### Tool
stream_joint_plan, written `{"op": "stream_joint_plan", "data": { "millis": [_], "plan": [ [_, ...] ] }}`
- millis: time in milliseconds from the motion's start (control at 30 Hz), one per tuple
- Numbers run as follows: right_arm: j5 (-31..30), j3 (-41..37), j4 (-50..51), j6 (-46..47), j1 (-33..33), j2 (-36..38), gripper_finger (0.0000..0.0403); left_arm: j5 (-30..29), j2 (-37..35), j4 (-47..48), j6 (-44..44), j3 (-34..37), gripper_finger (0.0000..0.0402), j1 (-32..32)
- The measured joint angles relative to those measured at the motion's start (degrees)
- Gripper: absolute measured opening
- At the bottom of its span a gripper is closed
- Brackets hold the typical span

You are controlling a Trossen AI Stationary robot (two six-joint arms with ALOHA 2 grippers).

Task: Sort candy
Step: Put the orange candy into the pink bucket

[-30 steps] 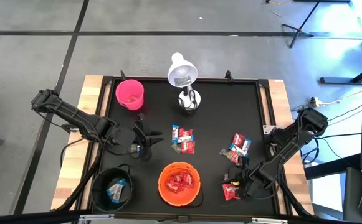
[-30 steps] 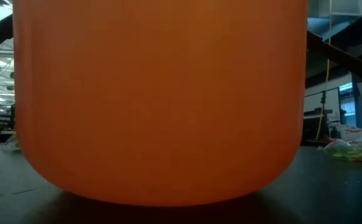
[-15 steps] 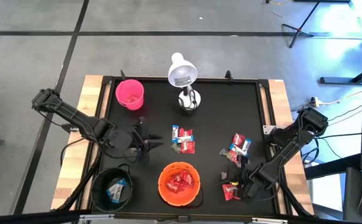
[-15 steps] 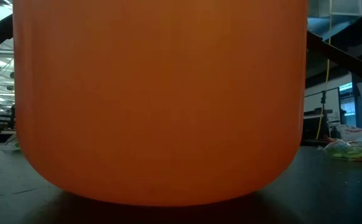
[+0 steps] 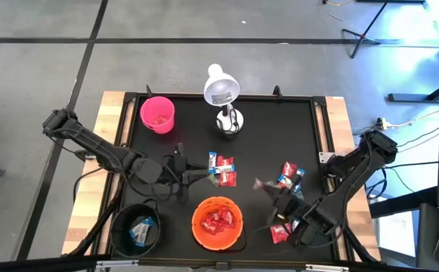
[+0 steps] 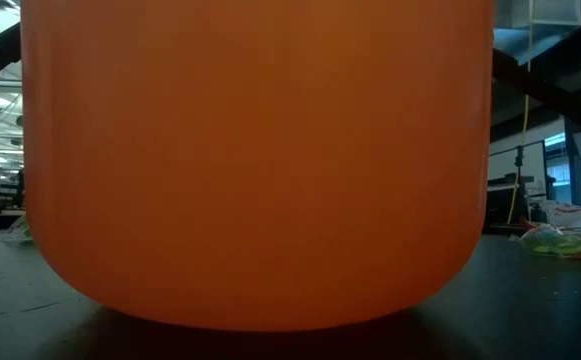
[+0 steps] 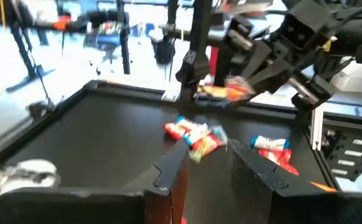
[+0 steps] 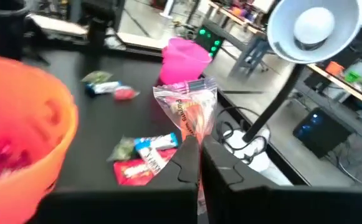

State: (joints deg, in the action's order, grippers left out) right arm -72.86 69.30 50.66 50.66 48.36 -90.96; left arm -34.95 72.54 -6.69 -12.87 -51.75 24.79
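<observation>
The black counter (image 5: 264,136) is seen whole only from above; the low view is filled by the orange bowl's (image 6: 255,160) wall. That bowl holds red candy, a black bowl (image 5: 137,229) holds a blue-and-white piece, and a pink cup (image 5: 157,114) and white lamp (image 5: 221,91) stand at the far edge. The left gripper (image 5: 191,175) reaches toward the middle candy cluster (image 5: 221,170); its wrist view shows the jaws spread, short of those sweets. The right gripper (image 5: 268,188) is raised between the orange bowl and the right candy pile (image 5: 289,178); its wrist view shows jaws pinching a clear-wrapped reddish candy (image 8: 187,112).
</observation>
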Motion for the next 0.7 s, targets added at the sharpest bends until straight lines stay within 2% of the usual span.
{"op": "stream_joint_plan", "data": {
  "millis": [67,200,333,533,700],
  "plan": [
    [0.33,0.57,-1.15,-1.40,-1.58,0.00,0.0002,0.55,1.91,-4.47,3.25,0.00,0.0101,-0.02],
    [5.16,0.57,-6.26,-7.06,-4.63,0.00,0.0001,5.07,5.82,-12.78,10.09,0.00,0.0101,-0.35],
    [9.48,0.57,-14.53,-15.35,-7.40,0.00,0.0001,8.78,9.15,-17.00,14.07,0.00,0.0101,-1.15],
    [17.71,0.57,-29.46,-29.45,-10.83,0.00,0.0001,11.99,10.68,-17.81,14.54,0.00,0.0101,-2.21],
    [24.10,0.57,-38.07,-36.50,-13.35,0.00,0.0001,14.61,10.76,-17.80,15.03,0.00,0.0101,-2.18]
  ]
}}
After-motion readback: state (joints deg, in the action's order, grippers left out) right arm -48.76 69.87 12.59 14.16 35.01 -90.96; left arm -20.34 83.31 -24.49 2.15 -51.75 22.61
